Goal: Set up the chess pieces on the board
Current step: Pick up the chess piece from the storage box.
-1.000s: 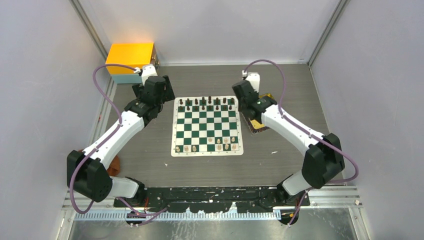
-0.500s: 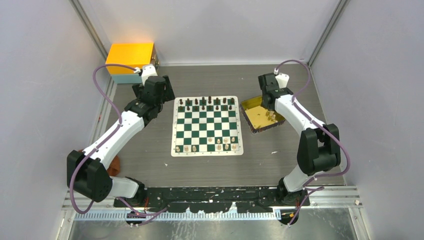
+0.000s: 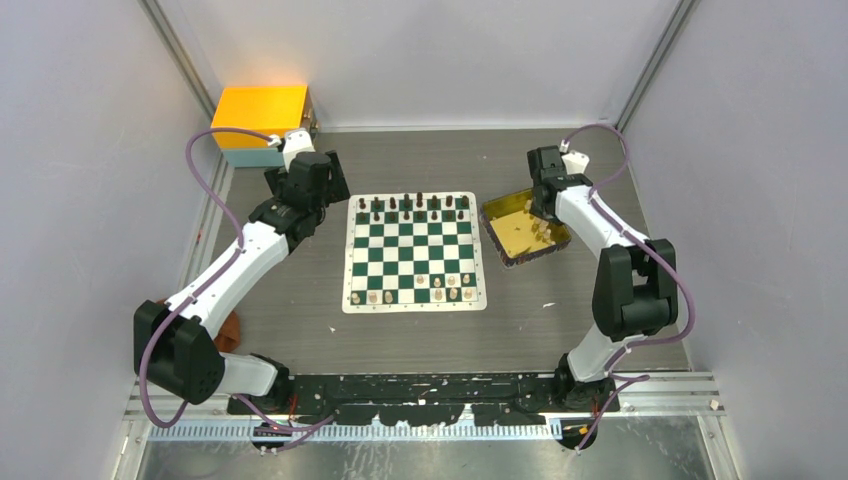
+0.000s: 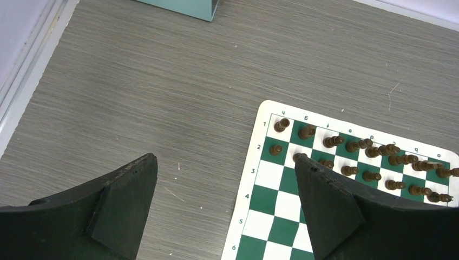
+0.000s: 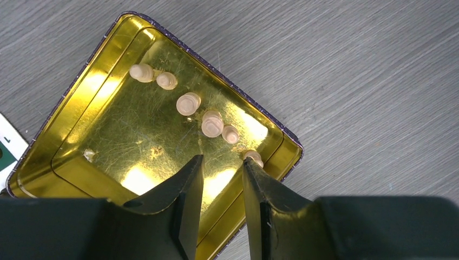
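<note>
Left arm [image 3: 235, 265], right arm [image 3: 587, 213]: white link shells, black joint housings. Mauve cable [image 3: 189, 158] loops along each, outside the shells. Fingers [image 4: 122, 208] matte black, wedge-shaped, tapering to blunt tips.

My tool [image 5: 222, 164] sits over the gold tray [image 5: 130, 138] near one corner, fingers a narrow gap apart with nothing between them. Six pale pieces [image 5: 188, 103] are on the tray floor (one just beside a fingertip). Grey woodgrain tabletop [image 5: 352, 81] all around; board corner [image 5: 6, 135] at the frame edge.
</note>
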Controlling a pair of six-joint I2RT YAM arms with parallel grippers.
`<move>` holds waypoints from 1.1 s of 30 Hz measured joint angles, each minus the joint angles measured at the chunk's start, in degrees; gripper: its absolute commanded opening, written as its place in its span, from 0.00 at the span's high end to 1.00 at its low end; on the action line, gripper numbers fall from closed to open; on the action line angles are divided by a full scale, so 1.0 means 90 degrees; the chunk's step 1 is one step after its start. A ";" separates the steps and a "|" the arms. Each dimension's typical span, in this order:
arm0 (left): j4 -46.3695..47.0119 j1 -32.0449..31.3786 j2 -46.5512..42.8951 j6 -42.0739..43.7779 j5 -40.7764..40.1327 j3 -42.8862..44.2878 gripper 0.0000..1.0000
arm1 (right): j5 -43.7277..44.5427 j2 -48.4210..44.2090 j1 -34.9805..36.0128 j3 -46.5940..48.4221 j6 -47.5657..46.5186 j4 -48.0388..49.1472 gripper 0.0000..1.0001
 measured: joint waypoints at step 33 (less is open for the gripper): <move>0.0002 0.0000 0.0085 0.0078 -0.0002 0.0002 0.02 | -0.0559 0.0811 -0.0321 0.0296 0.0090 0.0338 0.62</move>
